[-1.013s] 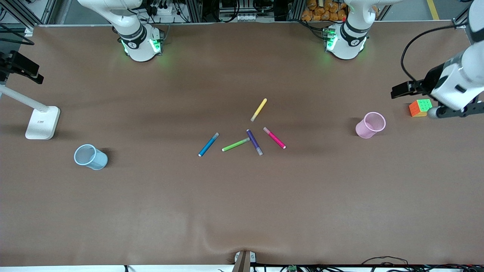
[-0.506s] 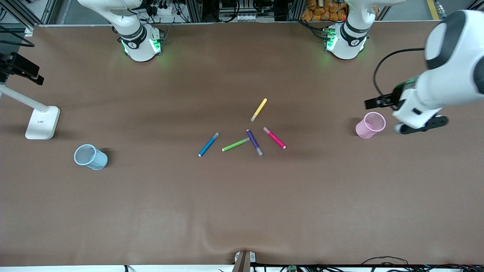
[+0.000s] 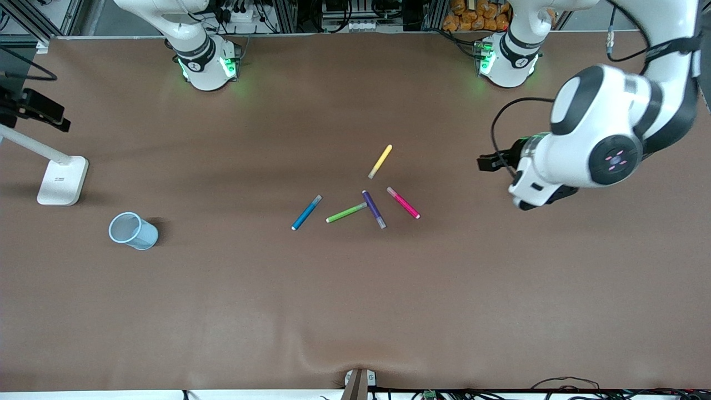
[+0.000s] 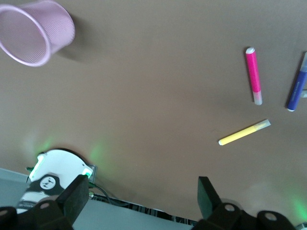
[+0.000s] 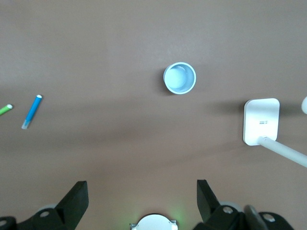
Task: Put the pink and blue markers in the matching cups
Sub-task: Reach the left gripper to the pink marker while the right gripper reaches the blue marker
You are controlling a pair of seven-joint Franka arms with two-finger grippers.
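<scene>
Five markers lying loose mid-table. Pink marker [image 3: 403,202] nearest the left arm's end of the cluster, flat on the brown table [image 3: 355,311], pale cap pointing toward the robots' bases. Blue marker [image 3: 306,212] at the right arm's end of the cluster, apart from the rest. Between them a green marker [image 3: 346,213] and a dark purple marker [image 3: 374,209], ends just about meeting; a yellow marker [image 3: 380,161] farther from the front camera than all of these.

Pink cup [image 4: 34,31] standing upright toward the left arm's end, hidden under the arm in the front view, well apart from the pink marker. Blue cup [image 3: 133,231] upright toward the right arm's end, near a white lamp base [image 3: 63,179].

Left gripper [image 4: 141,201] up in the air over bare table between the pink cup and the markers, jaws spread wide, nothing between them. Right gripper [image 5: 141,199] high over the right arm's end, waiting, jaws likewise spread and holding nothing; at the far left edge of the front view.

Small dark printing on the lamp base, too small to read. No other lettering legible.
</scene>
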